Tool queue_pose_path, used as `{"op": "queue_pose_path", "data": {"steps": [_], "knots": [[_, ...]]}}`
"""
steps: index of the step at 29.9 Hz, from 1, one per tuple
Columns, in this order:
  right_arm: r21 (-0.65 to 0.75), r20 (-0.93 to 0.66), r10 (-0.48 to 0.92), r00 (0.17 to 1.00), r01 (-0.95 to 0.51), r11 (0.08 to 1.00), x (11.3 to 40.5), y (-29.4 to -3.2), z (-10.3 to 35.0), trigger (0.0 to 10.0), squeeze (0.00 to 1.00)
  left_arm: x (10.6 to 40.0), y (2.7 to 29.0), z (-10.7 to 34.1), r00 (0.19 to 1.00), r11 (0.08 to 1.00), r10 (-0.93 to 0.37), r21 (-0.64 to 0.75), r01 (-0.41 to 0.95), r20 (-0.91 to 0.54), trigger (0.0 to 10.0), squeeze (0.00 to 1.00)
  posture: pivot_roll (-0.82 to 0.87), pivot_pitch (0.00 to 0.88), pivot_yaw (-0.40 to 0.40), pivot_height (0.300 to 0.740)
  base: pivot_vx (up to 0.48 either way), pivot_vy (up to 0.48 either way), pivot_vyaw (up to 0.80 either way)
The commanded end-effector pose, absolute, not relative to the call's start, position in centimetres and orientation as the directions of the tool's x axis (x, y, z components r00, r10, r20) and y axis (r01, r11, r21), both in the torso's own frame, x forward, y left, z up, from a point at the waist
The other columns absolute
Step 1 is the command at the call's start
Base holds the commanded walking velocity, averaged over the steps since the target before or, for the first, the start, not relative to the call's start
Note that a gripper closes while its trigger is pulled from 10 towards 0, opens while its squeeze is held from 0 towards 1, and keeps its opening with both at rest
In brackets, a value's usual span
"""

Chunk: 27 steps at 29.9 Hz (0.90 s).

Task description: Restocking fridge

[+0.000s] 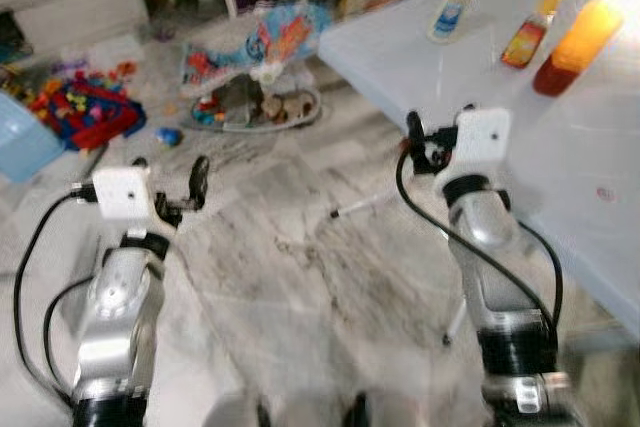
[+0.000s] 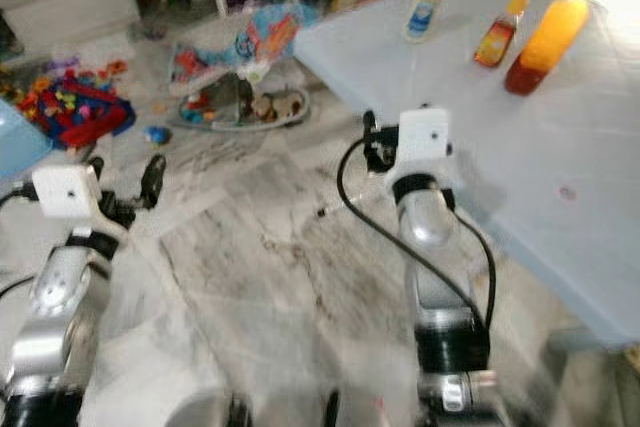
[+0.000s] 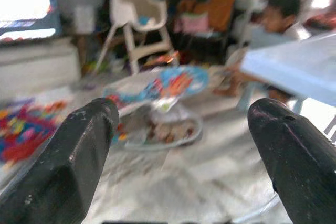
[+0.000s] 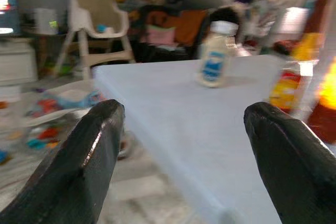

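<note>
Right wrist view, right gripper (image 4: 181,150) spread empty, white bottle (image 4: 213,55) ahead on table (image 4: 173,114).

Note for your listing: beyond the pale table (image 1: 600,247), whose far and right sides run off frame, the bottle labels (image 1: 448,15) are too blurred to read, the toy pile (image 1: 80,107) left of it is indistinct, and a seated person (image 3: 281,17) behind it is smeared.
</note>
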State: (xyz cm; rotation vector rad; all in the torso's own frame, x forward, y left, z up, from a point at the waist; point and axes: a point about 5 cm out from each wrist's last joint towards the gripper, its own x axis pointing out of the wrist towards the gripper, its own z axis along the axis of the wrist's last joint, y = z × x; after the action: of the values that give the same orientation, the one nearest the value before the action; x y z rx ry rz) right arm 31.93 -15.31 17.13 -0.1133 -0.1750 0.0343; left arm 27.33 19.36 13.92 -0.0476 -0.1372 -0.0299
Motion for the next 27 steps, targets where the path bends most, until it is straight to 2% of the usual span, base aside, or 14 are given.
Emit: {"op": "queue_pose_path", "data": {"steps": [1,10,17,27], "knots": [[-0.119,0.170,0.012,0.985,0.009,0.993,31.6,-16.5,17.1,10.0,0.00,27.4,18.3,13.8,0.989,0.996,-0.066,-0.058,0.074,0.130,10.0,0.00,-0.01,0.106,-0.036,0.740,0.289,0.382,-0.80],[-0.115,0.175,0.008,0.984,0.013,0.993,31.8,-16.1,17.2,10.0,0.00,27.5,17.9,14.0,0.986,0.994,-0.093,-0.049,0.100,0.138,10.0,0.00,-0.01,0.105,-0.031,0.740,0.329,0.347,-0.80],[-0.122,0.181,0.014,0.983,0.008,0.993,31.9,-15.8,17.3,10.0,0.00,27.4,17.5,13.8,0.986,0.992,-0.105,-0.052,0.113,0.128,10.0,0.00,0.00,0.104,-0.031,0.740,0.403,0.000,-0.80],[-0.120,0.181,0.026,0.983,-0.004,0.993,31.9,-15.3,17.1,10.0,0.00,27.2,17.3,13.6,0.987,0.992,-0.108,-0.053,0.115,0.119,10.0,0.00,0.00,0.101,-0.033,0.740,0.000,0.000,-0.80]]}}
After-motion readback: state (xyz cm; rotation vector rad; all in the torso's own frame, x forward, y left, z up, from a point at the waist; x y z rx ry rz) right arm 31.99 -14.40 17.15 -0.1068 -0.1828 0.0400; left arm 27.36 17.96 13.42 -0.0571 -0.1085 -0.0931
